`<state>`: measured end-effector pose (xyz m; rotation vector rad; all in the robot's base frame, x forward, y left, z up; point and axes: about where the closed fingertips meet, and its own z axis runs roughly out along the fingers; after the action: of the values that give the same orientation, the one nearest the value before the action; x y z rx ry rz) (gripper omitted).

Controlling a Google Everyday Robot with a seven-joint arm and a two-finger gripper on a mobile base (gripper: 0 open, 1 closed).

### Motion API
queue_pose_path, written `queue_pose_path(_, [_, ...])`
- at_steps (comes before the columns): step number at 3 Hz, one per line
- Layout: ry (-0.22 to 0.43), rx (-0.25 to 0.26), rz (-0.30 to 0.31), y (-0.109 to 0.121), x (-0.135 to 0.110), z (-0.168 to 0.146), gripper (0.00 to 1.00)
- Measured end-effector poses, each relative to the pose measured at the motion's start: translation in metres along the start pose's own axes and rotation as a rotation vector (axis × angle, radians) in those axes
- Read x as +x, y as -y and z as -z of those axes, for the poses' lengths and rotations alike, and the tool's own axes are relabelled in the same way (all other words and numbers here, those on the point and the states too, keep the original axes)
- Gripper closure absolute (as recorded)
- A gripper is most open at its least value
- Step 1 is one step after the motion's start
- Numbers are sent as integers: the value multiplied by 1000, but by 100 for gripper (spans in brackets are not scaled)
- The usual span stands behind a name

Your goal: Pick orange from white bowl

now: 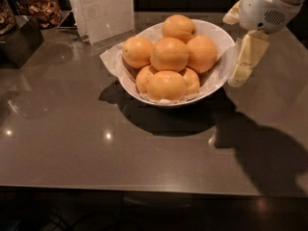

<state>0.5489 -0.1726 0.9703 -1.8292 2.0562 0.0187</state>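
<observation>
My arm's rounded, glossy white wrist housing [260,6] at one o'clock, small dotted vent grille [275,17] on its face, my gripper [243,69] beneath at two o'clock, pale cream-yellow, blocky, flat-sided

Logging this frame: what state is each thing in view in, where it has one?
oranges: seven, piled in the bowl, none lifted.
white bowl: upright on the counter, lined with paper, full.
end effector: hangs beside the bowl's right rim, outside it, carrying no orange.
white sign: standing upright behind the bowl.
jar: upright, holding brown dried pieces.
</observation>
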Motion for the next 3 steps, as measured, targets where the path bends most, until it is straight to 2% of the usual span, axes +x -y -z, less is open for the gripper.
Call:
queue_pose_path(1, [41, -13, 25, 13, -18, -15, 0])
queue_pose_path(2, [61, -60, 73, 25, -46, -45, 0])
queue_pose_path(3, [61, -60, 73, 25, -46, -45, 0])
